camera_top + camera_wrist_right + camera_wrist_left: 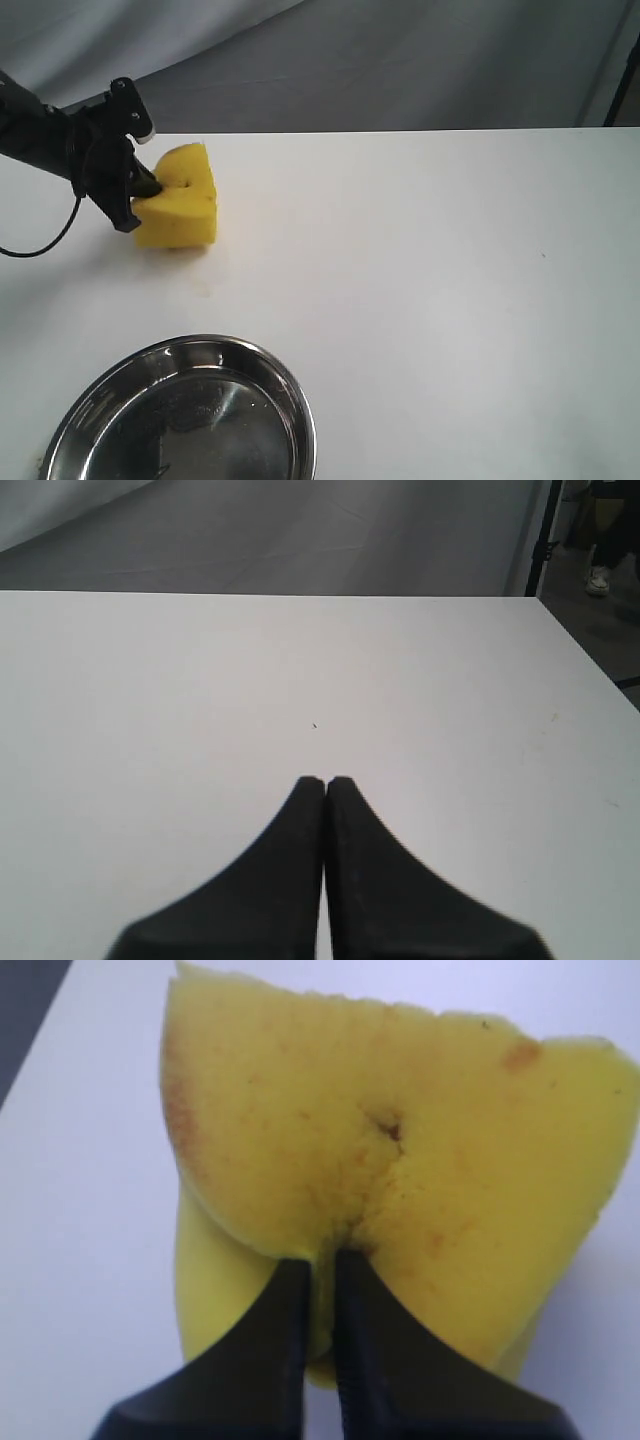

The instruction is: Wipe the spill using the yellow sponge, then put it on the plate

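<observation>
Plate (pixel 300 415) sits empty, left claw (pixel 148 190) pinched on the yellow sponge (pixel 188 208), spill (pixel 205 289) nearly gone, so wiping looks done and placing remains.

White table (pixel 450 300), grey cloth backdrop (pixel 400 60), black pole (pixel 621 88).

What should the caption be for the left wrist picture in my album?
Left gripper pinching the yellow sponge, white table behind.
</observation>
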Controlling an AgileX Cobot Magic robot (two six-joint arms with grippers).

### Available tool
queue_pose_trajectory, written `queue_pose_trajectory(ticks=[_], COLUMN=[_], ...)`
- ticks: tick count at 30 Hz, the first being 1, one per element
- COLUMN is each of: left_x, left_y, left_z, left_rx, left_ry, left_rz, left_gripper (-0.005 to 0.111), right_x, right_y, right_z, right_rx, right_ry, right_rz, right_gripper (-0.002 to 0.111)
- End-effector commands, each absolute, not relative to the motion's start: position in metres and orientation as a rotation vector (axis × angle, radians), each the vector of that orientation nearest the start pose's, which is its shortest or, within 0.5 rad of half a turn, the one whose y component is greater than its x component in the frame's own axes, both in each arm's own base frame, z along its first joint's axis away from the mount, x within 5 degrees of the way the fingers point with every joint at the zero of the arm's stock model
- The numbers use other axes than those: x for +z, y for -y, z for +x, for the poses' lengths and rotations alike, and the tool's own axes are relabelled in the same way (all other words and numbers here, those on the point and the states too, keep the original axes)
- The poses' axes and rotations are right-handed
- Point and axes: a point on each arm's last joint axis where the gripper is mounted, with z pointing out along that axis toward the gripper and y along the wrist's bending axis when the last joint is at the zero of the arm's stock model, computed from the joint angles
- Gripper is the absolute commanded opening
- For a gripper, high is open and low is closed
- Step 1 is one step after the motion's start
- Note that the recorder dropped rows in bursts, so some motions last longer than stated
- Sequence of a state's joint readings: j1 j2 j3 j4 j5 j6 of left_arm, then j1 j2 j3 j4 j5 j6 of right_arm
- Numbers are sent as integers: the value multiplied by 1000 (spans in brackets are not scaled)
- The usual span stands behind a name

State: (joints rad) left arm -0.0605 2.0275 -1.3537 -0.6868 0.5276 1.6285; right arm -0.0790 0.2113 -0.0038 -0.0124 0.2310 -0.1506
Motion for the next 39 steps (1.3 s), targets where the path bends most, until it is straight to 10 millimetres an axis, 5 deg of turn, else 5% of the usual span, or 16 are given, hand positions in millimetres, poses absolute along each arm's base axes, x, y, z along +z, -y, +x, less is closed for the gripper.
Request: queue_pose_trajectory(ticks=[1,10,21,39], left_x=[179,167,136,128], left_y=[55,48,12,51], left_z=[422,428,433,408], left_rx=[-21,39,1,-350], left_ry=[-2069,-2097,-2258,-2248], left_rz=[1357,1318,1159,1459], left_gripper=[0,0,0,0], right_x=[179,179,179,179], right_y=[6,6,6,6], right_z=[69,69,69,69], right_rx=[-162,-162,-162,-162], right_ry=[-1923,-1923,-1923,-1923], right_rz=[-71,-71,-71,-71], right_gripper=[0,0,0,0])
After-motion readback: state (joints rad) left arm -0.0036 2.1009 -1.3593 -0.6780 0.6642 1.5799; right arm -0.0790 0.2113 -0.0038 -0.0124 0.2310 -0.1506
